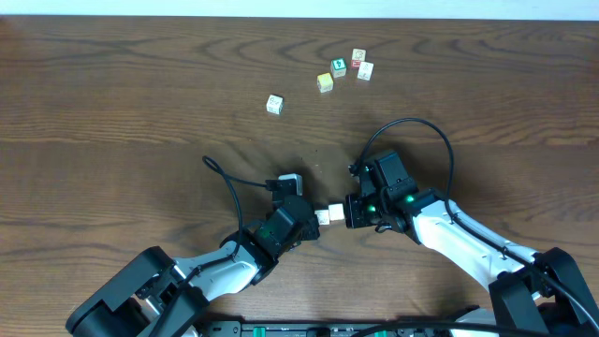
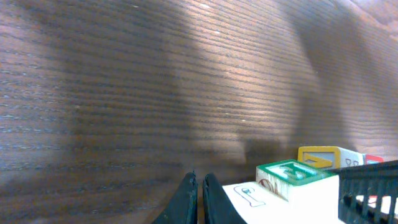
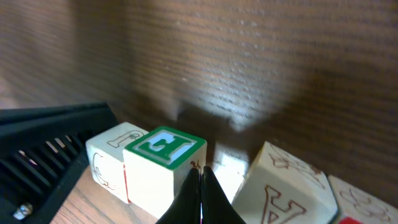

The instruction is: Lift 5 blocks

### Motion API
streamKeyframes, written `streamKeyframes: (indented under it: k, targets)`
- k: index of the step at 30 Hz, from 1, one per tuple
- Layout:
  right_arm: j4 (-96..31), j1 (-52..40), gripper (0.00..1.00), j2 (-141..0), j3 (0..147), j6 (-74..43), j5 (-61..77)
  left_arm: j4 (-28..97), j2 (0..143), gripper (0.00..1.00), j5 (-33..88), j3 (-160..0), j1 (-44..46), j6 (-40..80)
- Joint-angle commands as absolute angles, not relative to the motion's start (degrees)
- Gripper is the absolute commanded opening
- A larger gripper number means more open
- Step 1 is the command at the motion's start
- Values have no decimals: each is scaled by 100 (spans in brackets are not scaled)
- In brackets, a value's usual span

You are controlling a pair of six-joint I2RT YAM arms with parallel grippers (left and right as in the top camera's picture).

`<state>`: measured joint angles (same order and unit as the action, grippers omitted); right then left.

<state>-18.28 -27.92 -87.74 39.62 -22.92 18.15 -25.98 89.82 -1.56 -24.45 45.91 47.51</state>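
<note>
Blocks (image 1: 325, 82) grouped well apart, green-faced cube (image 3: 165, 147) between closed left fingers (image 2: 185, 202) and right fingers (image 3: 186, 205)

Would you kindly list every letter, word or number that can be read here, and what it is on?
"A", red outline: pale-wood block, right wrist view.
Green-faced cube: white letter, unclear.
Far blocks in the overhead view: too small to read.
No words or numbers.
</note>
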Motion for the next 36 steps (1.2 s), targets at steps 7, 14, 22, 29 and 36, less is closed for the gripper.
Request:
streamKeyframes:
  k: [7, 14, 22, 29, 36]
  targets:
    - [-2012, -2812, 1, -8820, 4084, -2147, 1627, -2563, 9035, 7, -108, -2486, 4554, 4606]
    - [-2209, -2812, 1, -8818, 4084, -2132, 1483, -2333, 9035, 8, -108, -2486, 4554, 4602]
    - [-2582, -2823, 1, -8818, 4084, -2134, 1490, -2322, 9035, 8, -108, -2486, 4554, 4589]
    - [-2792, -2853, 1, -8818, 4084, -2134, 1763, -2298, 9035, 8, -108, -2486, 4554, 4587]
    - [-3140, -3183, 1, -8818, 4084, -2377, 1653, -2285, 9035, 7, -108, -2486, 4554, 4587]
